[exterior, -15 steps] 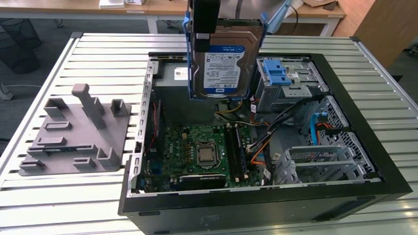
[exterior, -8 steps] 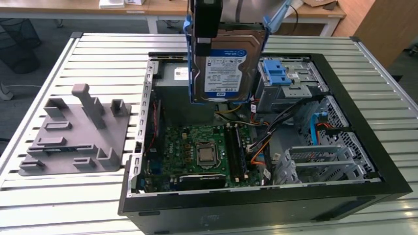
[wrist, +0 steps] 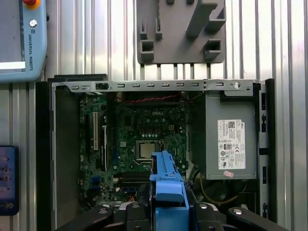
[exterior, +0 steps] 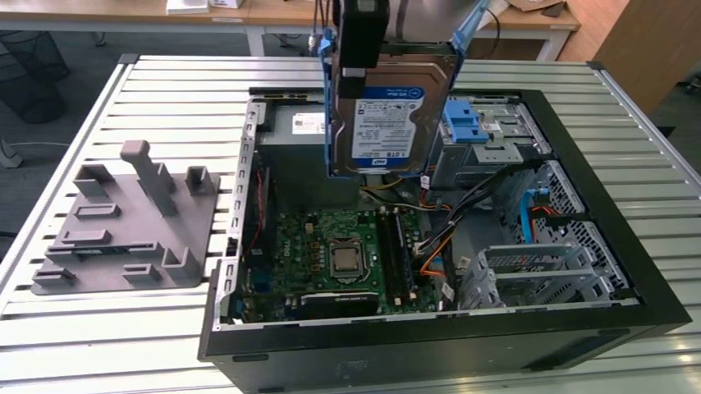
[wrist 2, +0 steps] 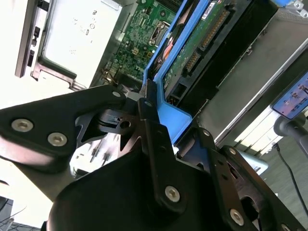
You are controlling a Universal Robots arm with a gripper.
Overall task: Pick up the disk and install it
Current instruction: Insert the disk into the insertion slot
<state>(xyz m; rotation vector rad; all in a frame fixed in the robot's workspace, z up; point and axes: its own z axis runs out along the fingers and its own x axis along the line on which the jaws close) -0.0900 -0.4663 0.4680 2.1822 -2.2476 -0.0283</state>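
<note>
Closest to my lens, in both wrist views, the gripper's [wrist 2: 156,113] black linkage is clamped shut on the blue side rail of the disk [wrist 2: 192,53], whose green circuit board faces the second wrist view.

In the exterior view the disk [exterior: 386,123] hangs upright from the gripper [exterior: 362,33]. Its white-and-blue label faces that camera, and blue rails run up both edges. It is held in the air above the open computer case [exterior: 613,246], touching nothing but the fingers.

Behind it in that view stands the grey power supply [exterior: 298,123]. Just to the exterior view's right of it is the blue latch piece [exterior: 471,115] on the drive bay. I cannot tell how far its lower edge clears them.

In the first wrist view I look past the blue rail [wrist: 166,178] onto the motherboard [wrist: 144,125] and its filled processor socket [wrist: 144,150], with the power supply's white sticker [wrist: 231,144] alongside.

Outside the case, a grey moulded fixture plate [exterior: 121,222] lies on the slatted metal table [exterior: 110,336], on the exterior view's left. A teach pendant [wrist: 21,38] rests near the case in the first wrist view.
</note>
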